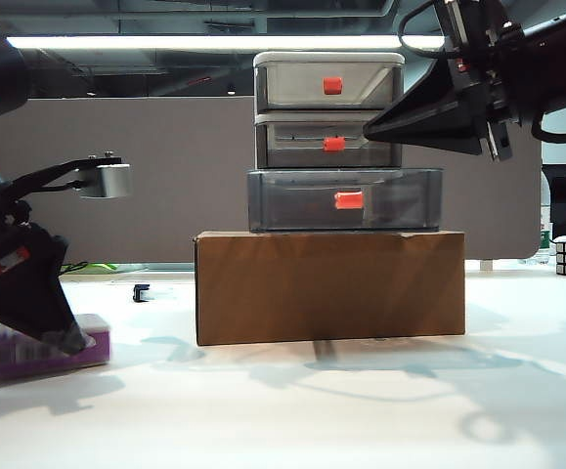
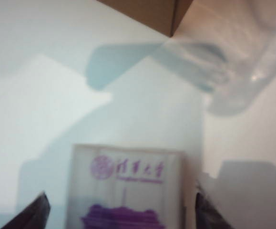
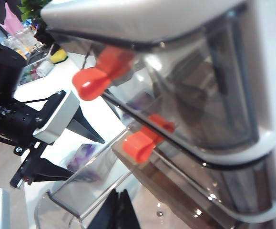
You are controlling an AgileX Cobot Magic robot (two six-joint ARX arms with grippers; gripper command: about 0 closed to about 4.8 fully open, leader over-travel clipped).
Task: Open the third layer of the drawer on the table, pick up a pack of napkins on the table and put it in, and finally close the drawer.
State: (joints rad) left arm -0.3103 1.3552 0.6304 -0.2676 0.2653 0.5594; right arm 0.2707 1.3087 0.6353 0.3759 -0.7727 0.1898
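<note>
Left gripper (image 2: 118, 210), jaws spread, straddles the pack of napkins (image 2: 126, 191) — long axis toward 12 o'clock; right gripper (image 3: 118, 210), pinched together, hovers by the drawer (image 1: 331, 142).

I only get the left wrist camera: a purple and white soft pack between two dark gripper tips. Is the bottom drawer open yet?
Observer: Yes, the lowest smoky-grey plastic drawer sticks out past the rest of the pale grey cabinet.
Child: Where's the other gripper?
Observer: The right gripper hangs shut beside the middle tier, high up.
Child: And mine?
Observer: Your open left gripper is down around the purple napkin pack, far left on the white table.
</note>
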